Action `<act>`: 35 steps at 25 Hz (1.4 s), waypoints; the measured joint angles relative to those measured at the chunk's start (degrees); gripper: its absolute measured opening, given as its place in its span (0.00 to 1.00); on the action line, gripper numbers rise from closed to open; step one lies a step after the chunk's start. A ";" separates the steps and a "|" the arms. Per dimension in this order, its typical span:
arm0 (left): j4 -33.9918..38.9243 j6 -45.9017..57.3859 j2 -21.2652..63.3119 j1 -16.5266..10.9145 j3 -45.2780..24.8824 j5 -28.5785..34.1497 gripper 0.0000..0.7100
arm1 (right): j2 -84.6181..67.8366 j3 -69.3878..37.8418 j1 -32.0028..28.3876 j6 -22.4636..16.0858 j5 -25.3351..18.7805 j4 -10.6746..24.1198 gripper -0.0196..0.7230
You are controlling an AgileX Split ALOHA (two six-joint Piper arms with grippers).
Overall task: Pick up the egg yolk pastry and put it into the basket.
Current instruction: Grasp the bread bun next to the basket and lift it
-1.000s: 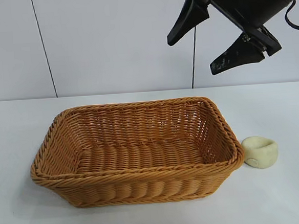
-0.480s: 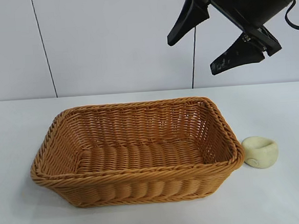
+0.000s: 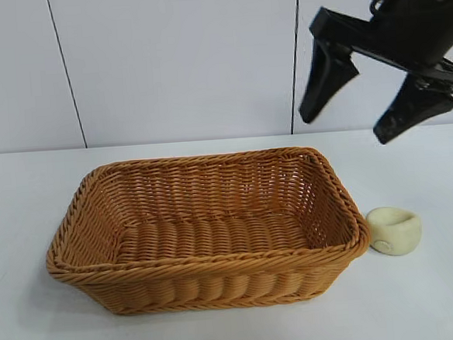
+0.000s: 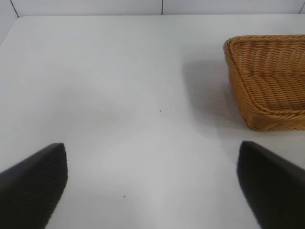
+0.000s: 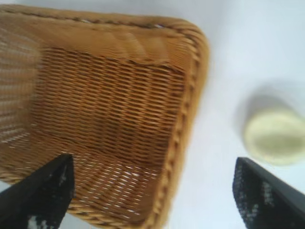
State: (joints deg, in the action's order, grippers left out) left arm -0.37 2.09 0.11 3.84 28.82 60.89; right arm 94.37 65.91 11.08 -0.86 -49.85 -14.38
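The egg yolk pastry (image 3: 395, 230) is a small pale cream puck with a dented top. It lies on the white table just right of the basket (image 3: 210, 264), a large orange-brown wicker basket with nothing inside. My right gripper (image 3: 344, 129) hangs open and empty in the air above the basket's right end and the pastry. In the right wrist view the pastry (image 5: 275, 136) sits beside the basket's rim (image 5: 193, 90), just beyond the right finger. My left gripper (image 4: 151, 186) is open and empty over bare table, off to the side of the basket (image 4: 267, 81).
The white table (image 3: 438, 303) runs to a pale panelled wall (image 3: 172, 65) at the back. Bare table lies around the basket apart from the pastry.
My right gripper has moved to the right and down, and turned so its fingers point downward toward the pastry. The basket and pastry have not moved.
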 joint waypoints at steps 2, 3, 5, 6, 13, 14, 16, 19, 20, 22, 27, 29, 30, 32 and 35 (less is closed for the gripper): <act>0.00 0.00 0.00 0.00 0.00 0.00 0.98 | 0.00 0.00 0.00 -4.56 -0.95 7.30 0.89; 0.00 0.00 0.00 0.00 0.00 0.00 0.98 | 0.00 0.00 -0.26 -6.02 -1.11 10.05 0.89; 0.00 0.00 0.00 0.00 0.00 0.00 0.98 | 0.00 0.00 -1.53 -7.66 -1.16 12.40 0.89; 0.00 -0.06 0.00 0.00 0.00 0.00 0.98 | 0.05 0.00 -2.39 -7.80 -1.16 12.53 0.89; 0.00 -0.12 0.00 0.00 0.00 0.00 0.98 | 6.60 0.18 -5.31 -4.84 -0.50 9.44 0.89; 0.00 -0.12 0.00 0.00 0.00 0.00 0.98 | 7.89 0.18 -5.31 -4.43 0.03 8.77 0.89; 0.00 -0.12 0.00 0.00 0.00 0.00 0.98 | 11.07 0.18 -5.31 -4.31 1.45 8.37 0.89; 0.00 -0.12 0.00 0.00 -0.01 0.00 0.98 | 15.30 0.18 -5.31 -4.31 4.34 7.99 0.89; 0.00 -0.12 0.00 0.00 -0.01 0.00 0.98 | 16.69 0.18 -5.31 -4.31 5.40 7.74 0.89; 0.00 -0.12 0.00 0.00 -0.06 0.00 0.98 | 18.89 0.18 -5.31 -4.31 7.06 6.91 0.89; 0.00 -0.12 0.00 0.00 -0.06 0.00 0.98 | 21.66 0.18 -5.31 -4.31 8.69 5.95 0.89; 0.00 -0.12 0.00 0.00 -0.06 0.00 0.98 | 21.73 0.18 -5.31 -4.31 8.79 5.77 0.84; 0.00 -0.12 0.00 0.00 -0.06 0.00 0.98 | 21.73 0.18 -5.31 -4.31 8.80 5.63 0.77; 0.00 -0.12 0.00 0.00 -0.06 0.00 0.98 | 21.73 0.18 -5.31 -4.31 8.84 5.36 0.58; 0.00 -0.12 0.00 0.00 -0.06 0.00 0.98 | 21.73 0.19 -5.31 -4.31 8.79 5.23 0.28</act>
State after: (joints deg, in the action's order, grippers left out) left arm -0.37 1.97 0.11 3.84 28.76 60.89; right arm 116.11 66.10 5.77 -5.17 -41.07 -9.15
